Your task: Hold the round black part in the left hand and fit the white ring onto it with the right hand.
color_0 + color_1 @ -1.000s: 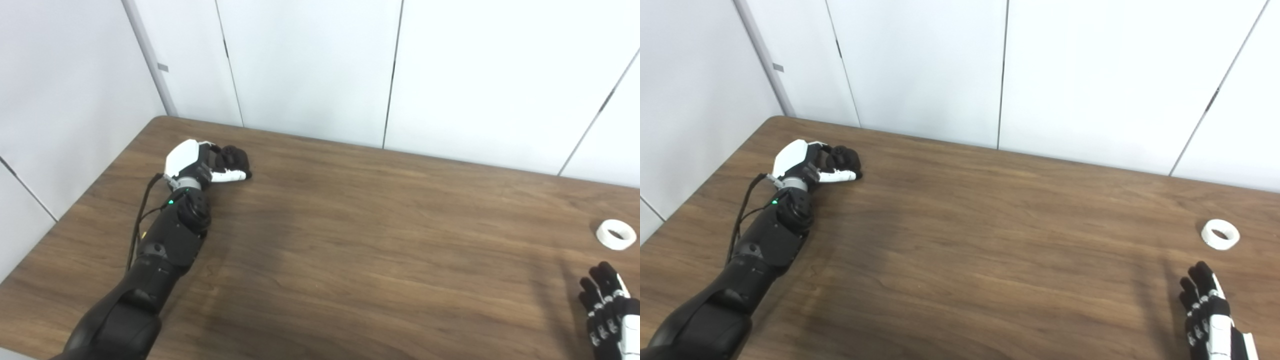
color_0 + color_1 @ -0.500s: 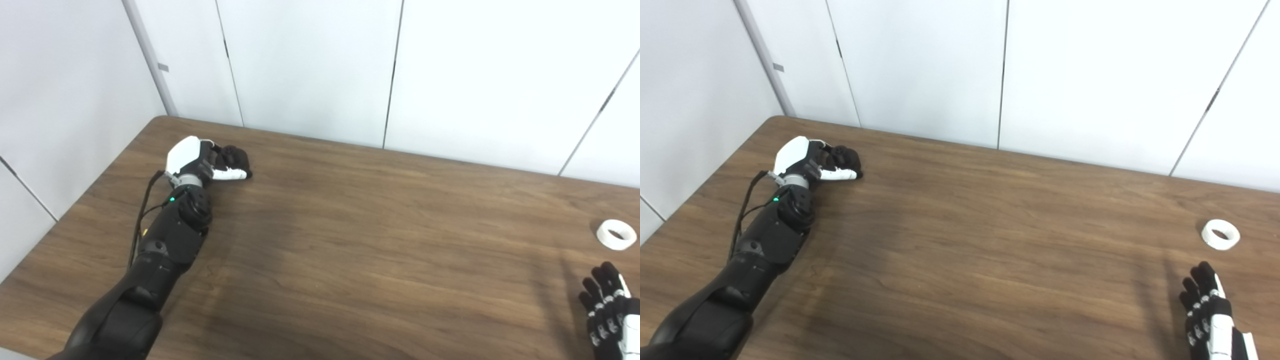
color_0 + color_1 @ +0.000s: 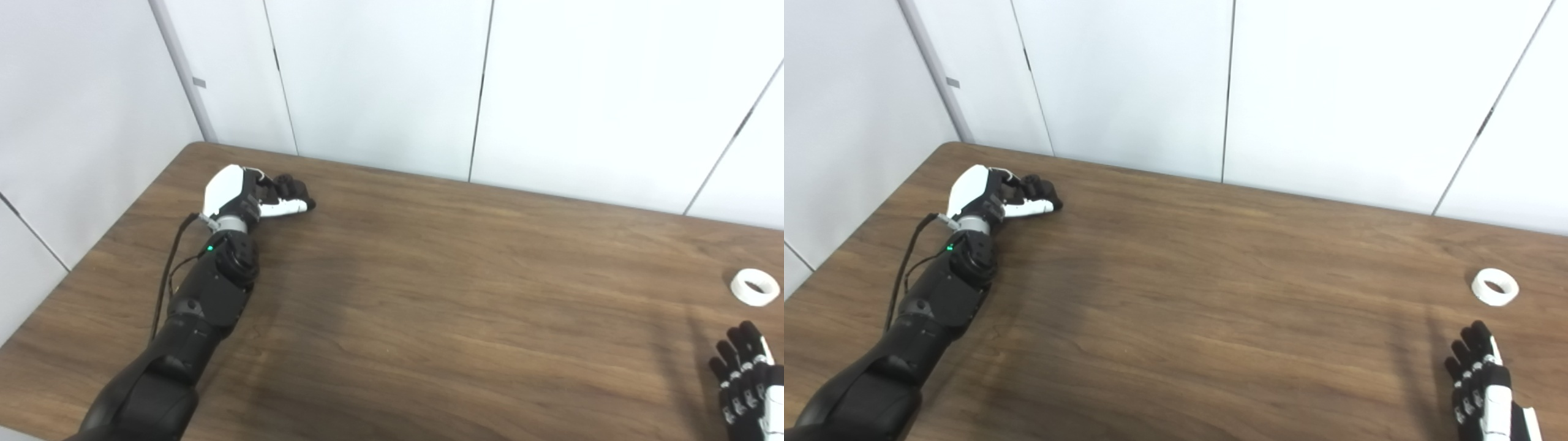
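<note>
White ring (image 3: 754, 287) lies flat on the brown wood surface (image 3: 465, 294) at the far right, hole up, just beyond my right hand (image 3: 744, 380), not touching it. Looks like thin hard plastic, so I judge it light, stiff and a bit slick; it would skid if nudged sideways. Best hold is probably a pinch across the rim from above, thumb outside and a fingertip inside the hole. Right hand is empty, fingers straight and slightly apart, pointing toward the ring. My left hand (image 3: 254, 199) rests at the far left of the surface, well apart from the ring, fingers curled around something dark. I take that to be the round black part, but black fingers hide it, so I can't tell its shape or how firm the grip is.
</note>
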`<state>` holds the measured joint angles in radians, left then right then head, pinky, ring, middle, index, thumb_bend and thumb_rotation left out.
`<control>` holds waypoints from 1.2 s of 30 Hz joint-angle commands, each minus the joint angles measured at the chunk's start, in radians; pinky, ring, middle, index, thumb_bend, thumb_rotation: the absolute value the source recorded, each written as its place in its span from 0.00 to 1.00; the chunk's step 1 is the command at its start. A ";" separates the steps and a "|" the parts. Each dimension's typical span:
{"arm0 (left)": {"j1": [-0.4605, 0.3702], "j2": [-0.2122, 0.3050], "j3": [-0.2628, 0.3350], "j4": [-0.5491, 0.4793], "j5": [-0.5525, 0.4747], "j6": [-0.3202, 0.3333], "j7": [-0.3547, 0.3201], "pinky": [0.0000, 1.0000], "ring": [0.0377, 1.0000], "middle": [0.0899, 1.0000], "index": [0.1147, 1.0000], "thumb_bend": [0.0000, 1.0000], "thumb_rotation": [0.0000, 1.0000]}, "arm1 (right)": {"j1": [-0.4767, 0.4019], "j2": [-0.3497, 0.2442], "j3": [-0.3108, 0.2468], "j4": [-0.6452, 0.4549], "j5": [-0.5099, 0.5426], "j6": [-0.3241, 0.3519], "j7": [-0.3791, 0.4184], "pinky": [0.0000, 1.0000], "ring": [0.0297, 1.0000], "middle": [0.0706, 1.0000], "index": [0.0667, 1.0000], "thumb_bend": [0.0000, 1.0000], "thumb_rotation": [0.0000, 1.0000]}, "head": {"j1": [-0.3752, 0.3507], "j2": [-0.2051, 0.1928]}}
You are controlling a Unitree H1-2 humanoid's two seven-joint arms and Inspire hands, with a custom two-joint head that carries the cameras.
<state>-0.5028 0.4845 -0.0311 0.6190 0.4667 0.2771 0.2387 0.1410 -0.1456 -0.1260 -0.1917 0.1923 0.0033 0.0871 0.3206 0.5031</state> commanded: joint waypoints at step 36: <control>0.233 -0.056 -0.170 -0.623 0.225 0.031 -0.134 1.00 0.89 0.75 0.42 0.52 0.05 | -0.002 0.049 0.029 -0.106 -0.060 0.069 -0.062 1.00 0.98 0.98 0.99 0.30 1.00 | -0.137 0.057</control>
<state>-0.2465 0.4200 -0.2047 0.0406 0.6679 0.3370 0.0947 0.1438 -0.1104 -0.0951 -0.2668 0.1326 0.0894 0.0287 0.1826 0.5584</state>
